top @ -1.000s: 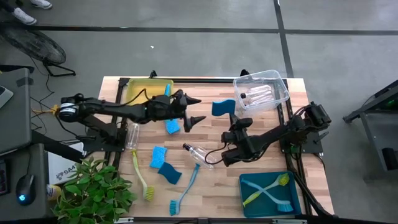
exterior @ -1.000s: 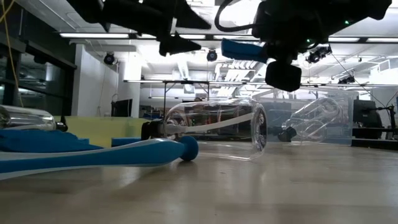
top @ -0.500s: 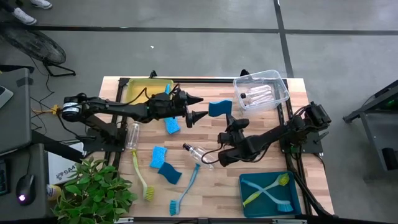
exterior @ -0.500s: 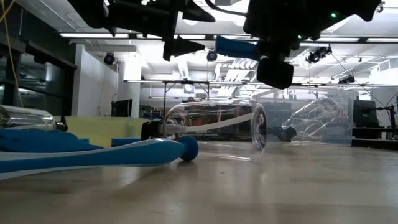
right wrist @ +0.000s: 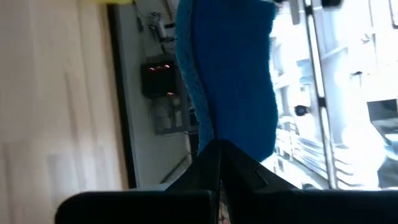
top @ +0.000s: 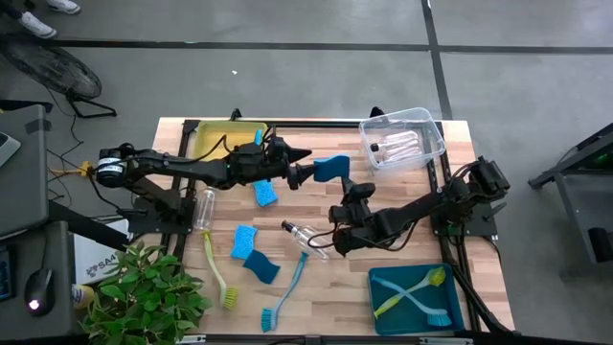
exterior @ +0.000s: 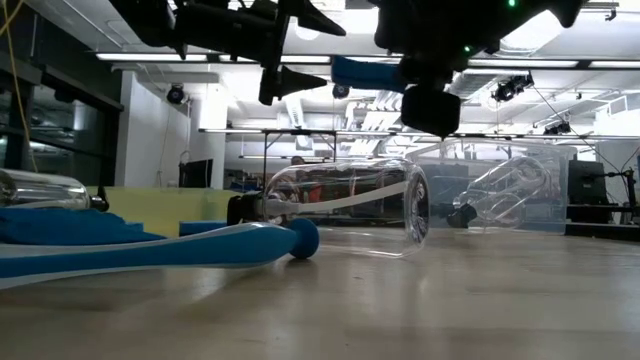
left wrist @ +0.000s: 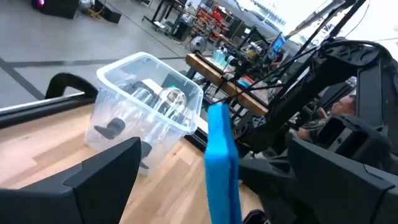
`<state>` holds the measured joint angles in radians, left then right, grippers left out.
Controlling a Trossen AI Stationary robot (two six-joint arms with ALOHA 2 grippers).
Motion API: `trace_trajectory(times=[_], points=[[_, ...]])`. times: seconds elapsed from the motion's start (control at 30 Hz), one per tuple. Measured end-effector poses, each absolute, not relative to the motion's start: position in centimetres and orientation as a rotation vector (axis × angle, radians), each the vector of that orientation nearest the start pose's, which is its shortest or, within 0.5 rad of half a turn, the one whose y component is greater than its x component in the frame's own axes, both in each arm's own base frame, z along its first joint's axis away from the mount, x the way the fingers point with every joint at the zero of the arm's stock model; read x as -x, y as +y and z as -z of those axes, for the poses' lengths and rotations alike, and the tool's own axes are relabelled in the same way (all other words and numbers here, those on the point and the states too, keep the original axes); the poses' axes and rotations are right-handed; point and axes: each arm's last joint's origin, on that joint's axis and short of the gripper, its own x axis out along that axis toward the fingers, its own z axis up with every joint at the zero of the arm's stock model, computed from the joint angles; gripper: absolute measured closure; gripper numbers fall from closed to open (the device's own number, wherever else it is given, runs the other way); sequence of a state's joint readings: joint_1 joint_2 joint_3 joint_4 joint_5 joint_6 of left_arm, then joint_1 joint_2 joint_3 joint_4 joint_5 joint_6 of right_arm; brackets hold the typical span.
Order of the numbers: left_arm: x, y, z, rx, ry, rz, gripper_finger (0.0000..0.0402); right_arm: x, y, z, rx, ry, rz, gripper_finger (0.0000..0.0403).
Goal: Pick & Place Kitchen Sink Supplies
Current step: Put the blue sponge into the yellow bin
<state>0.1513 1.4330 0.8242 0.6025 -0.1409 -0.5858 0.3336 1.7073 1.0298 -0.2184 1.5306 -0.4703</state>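
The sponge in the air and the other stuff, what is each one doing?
Held sponge: pinched by the shut right pincer, in the air.
Left pincer: open, at the sponge.
Bottle: lying on its side.
Clear bin: holds bottles.
Teal bin: holds two brushes.

Left arm stretched across table centre, left gripper [top: 299, 166] raised, fingers spread wide; right arm reaching in from right, right gripper [top: 343, 183] raised, pinched tight on blue sponge [top: 329, 167]

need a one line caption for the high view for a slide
Right gripper shut on a blue sponge, holding it out to the open left gripper above the table.
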Motion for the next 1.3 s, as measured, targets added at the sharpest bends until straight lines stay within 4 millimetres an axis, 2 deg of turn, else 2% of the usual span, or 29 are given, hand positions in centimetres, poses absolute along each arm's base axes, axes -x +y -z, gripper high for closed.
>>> trace_trajectory(times=[0.53,0.63,1.03,1.3], points=[[-31.16,5.0,-27.06,0.658,-0.045,-0.247,0.0011,-32.91,7.88,-21.31,1.213,0.875,0.961,0.0403],[-31.16,5.0,-27.07,0.658,-0.047,-0.249,0.0039,-32.91,7.87,-21.31,1.214,0.876,0.964,0.0403],[-31.15,5.0,-27.06,0.658,-0.045,-0.249,0.0204,-32.89,7.88,-21.3,1.224,0.883,0.963,0.0403],[-31.15,5.0,-27.0,0.658,-0.039,-0.249,0.0277,-32.89,7.88,-21.3,1.23,0.887,0.961,0.0403]])
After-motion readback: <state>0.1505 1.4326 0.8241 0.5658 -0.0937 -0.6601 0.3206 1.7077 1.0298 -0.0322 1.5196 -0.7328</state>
